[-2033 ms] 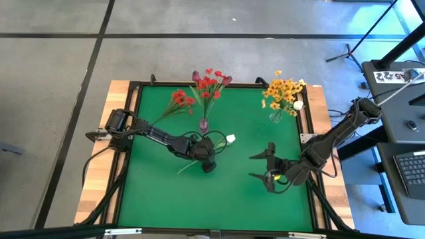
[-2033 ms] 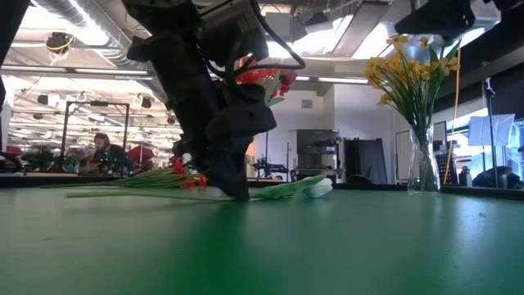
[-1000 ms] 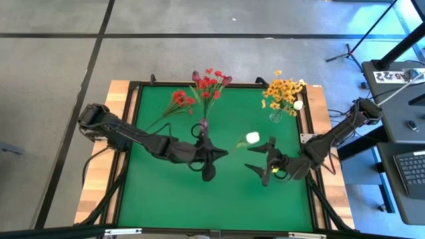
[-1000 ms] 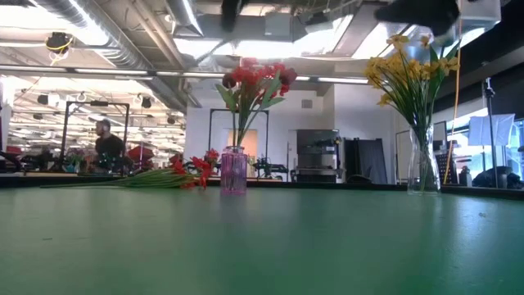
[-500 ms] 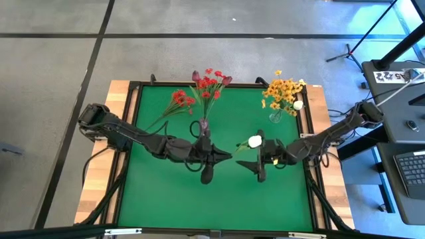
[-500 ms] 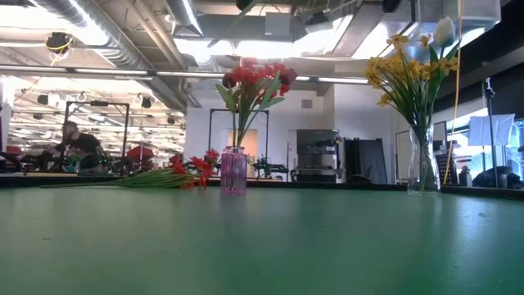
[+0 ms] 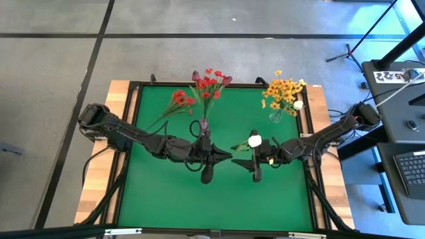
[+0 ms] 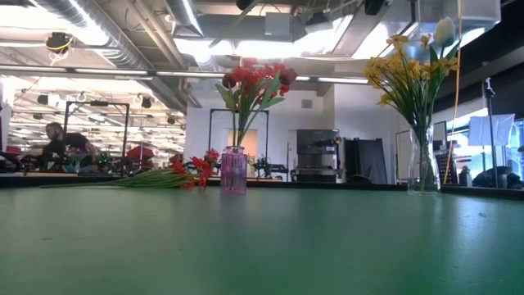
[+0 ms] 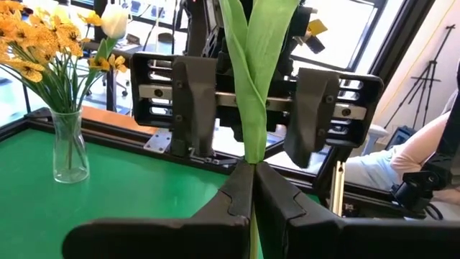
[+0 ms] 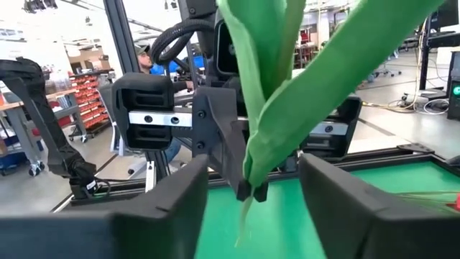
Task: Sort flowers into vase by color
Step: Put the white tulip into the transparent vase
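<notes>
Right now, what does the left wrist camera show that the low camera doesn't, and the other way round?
Only the left wrist view shows the left gripper shut on the white flower's green stem, with the right gripper facing it, jaws open.

Only the low view shows the pink vase of red flowers and a loose red spray lying on the table.

Both show the clear vase of yellow flowers.

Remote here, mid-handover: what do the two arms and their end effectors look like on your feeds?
Both arms are dark, slender and jointed. The left end effector has two black angular fingers. The right end effector has broad matte-black fingers on a slotted black crossbar with small round screws. A black cable loops over the left wrist.
</notes>
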### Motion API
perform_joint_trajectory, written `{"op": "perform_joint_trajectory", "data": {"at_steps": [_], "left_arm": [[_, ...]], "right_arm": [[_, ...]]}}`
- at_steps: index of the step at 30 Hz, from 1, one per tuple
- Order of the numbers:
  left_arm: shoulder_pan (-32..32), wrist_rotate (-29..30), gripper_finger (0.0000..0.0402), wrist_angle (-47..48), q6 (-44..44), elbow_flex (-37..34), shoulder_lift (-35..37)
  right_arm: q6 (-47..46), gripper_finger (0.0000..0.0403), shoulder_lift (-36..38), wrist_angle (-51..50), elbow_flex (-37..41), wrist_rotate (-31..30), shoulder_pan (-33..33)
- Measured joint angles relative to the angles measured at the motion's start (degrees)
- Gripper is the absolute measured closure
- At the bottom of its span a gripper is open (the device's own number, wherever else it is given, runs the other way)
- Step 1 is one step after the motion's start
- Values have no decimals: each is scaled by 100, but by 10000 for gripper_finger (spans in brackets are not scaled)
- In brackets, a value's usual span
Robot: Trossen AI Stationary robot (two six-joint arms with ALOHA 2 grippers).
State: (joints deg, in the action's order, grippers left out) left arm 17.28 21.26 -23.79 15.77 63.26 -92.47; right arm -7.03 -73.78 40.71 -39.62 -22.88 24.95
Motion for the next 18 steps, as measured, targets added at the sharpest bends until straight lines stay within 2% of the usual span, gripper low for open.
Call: {"op": "perform_joint_trajectory", "data": {"at_steps": [7,13,15,18], "left_arm": [[0,0,401,5,2,0,0],[2,0,401,7,0,2,0],[4,0,401,7,2,2,0],[3,0,402,15,2,2,0]], "right_arm": [[4,307,0,72,-2,-4,2],[139,385,0,151,-2,-16,7],[153,394,0,151,-1,-19,9],[154,386,0,149,-2,-21,9]]}}
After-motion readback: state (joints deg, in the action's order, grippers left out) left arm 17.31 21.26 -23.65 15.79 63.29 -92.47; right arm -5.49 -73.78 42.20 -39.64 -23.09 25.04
